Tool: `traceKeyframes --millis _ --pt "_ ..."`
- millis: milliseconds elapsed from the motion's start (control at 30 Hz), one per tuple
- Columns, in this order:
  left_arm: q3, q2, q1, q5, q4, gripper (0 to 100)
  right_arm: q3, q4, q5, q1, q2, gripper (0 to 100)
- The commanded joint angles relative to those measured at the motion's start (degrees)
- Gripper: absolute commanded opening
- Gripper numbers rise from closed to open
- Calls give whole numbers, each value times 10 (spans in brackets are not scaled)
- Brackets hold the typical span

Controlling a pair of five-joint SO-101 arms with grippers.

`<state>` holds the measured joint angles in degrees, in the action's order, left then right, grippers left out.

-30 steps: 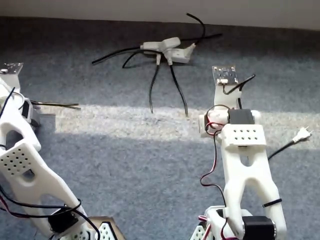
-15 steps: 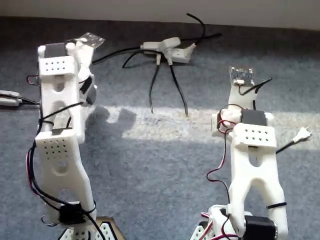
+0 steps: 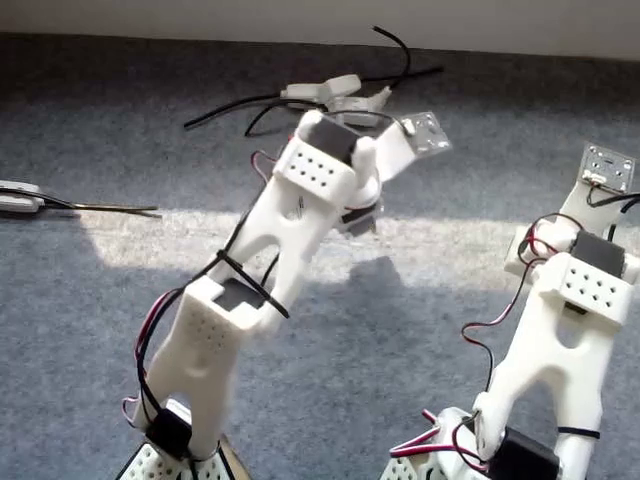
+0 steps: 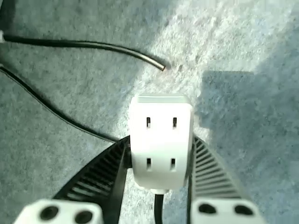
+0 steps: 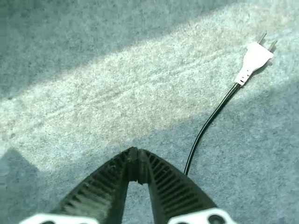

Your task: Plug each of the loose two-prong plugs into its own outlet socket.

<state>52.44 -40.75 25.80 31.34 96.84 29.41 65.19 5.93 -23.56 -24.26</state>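
Swinging in from the worktop's [image 3: 90, 330] left edge to its middle, the left hand [image 4: 159, 145] arrives clamped around a white outlet block [image 4: 160, 112] (two pairs of slots face its camera), near a loose cable end [image 4: 161, 67]. The right hand [image 5: 136, 156], pinched shut on nothing, has shifted outward and hangs short of a two-prong plug [image 5: 253, 58] lying flat. The socket seems ready; the plug awaits pickup.

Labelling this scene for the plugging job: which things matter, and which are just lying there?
Job: outlet block held in left gripper; loose two-prong plug in front of right gripper; white connectors far back.
Lying about: cut-ended black cable; grey carpet.
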Motion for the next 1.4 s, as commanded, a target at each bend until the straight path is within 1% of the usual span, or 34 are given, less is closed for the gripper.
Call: traceKeyframes --millis 0,167,267,300,400,433,533,800,933,1100,1200,1367 --pt "-15 1 49 -4 -71 6 -30 -8 19 -36 -17 7" --pt "-44 -100 79 -4 -77 6 -30 -9 48 -76 -17 7" --pt "-41 -151 77 -4 -73 11 -30 -12 60 -84 -17 7" --pt "-41 -160 75 -4 -63 34 -30 -16 62 -84 -17 7" --pt "-36 -168 65 -8 -33 183 -30 -20 62 -84 -17 7" --pt "-25 -165 56 -9 -28 215 -30 -20 62 -84 -17 7" --pt "17 -151 29 -25 -20 251 -30 -21 62 -84 -17 7" --pt "196 -106 -4 -36 38 261 -30 -21 62 -81 -17 7" --pt "261 -59 -53 -36 39 259 -30 -21 62 -80 -17 7" --pt "274 -12 -118 -33 39 259 -30 -24 61 -81 -17 7" --pt "271 0 -167 -37 40 256 -26 -65 59 -96 -11 7" --pt "235 -18 -285 -42 40 256 -20 -136 58 -145 0 8"
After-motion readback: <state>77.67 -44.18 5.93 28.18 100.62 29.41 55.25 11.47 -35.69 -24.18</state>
